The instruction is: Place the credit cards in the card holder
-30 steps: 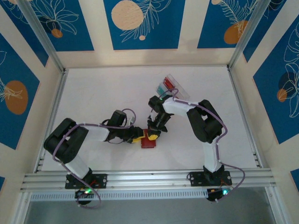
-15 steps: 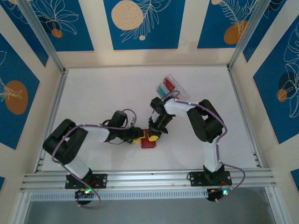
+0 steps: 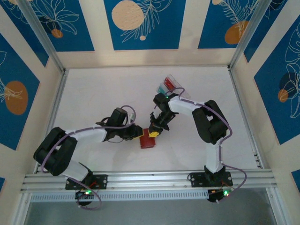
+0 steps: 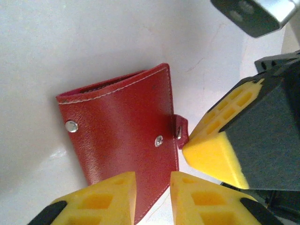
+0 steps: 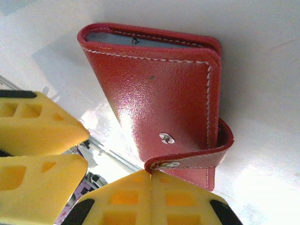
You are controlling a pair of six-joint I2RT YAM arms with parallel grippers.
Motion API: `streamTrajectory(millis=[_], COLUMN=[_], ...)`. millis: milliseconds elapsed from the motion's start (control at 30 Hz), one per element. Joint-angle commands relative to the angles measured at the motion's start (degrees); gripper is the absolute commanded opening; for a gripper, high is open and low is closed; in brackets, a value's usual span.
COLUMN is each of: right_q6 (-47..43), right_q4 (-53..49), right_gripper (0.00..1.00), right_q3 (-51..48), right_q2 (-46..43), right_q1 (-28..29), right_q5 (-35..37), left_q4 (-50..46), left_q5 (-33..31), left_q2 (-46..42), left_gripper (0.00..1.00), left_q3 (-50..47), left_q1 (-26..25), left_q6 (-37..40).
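Red card holder (image 3: 149, 140) lies between 2 grippers. The right gripper (image 5: 151, 180), squeezed closed, touches its tab. The left gripper, slightly open, holds nothing.

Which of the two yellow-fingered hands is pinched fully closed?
The right hand, pressed shut beside the red card holder; the left hand shows a gap.

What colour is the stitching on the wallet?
White, against the red wallet; the right wrist view shows it best.
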Motion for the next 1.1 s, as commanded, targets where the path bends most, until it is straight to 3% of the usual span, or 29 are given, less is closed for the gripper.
streamTrajectory(millis=[0,167,433,833,1067], right_q6=[-0.73,-0.84,-2.27,-1.20,0.90], right_q4=[0.09,0.75,-0.32,-5.61,-6.47], right_gripper=[0.00,0.00,0.00,0.00,0.17], right_q3=[-0.11,-0.92,-3.08,-3.29,-1.93], right_q2=[-1.19,-1.23,-1.75,-7.43,-8.27], right_q1=[-0.47,-0.97,-1.72,-3.47,-3.21], right_q5=[-3.54,-5.98,-7.04,3.08,5.13], left_q4=[-0.73,3.12,5.69,5.96,6.14], left_q5=[0.45,1.80,2.19,1.86,1.91], left_q2=[2.39,7.39,12.33,13.56,13.62], left_gripper=[0.17,0.10,0.10,0.10,0.10], left_q3=[2.24,3.30,3.20,0.88,0.78], left_q1=[0.07,0.02,-0.01,-0.03,0.06], left_q6=[1.73,0.85,0.70,1.57,1.59])
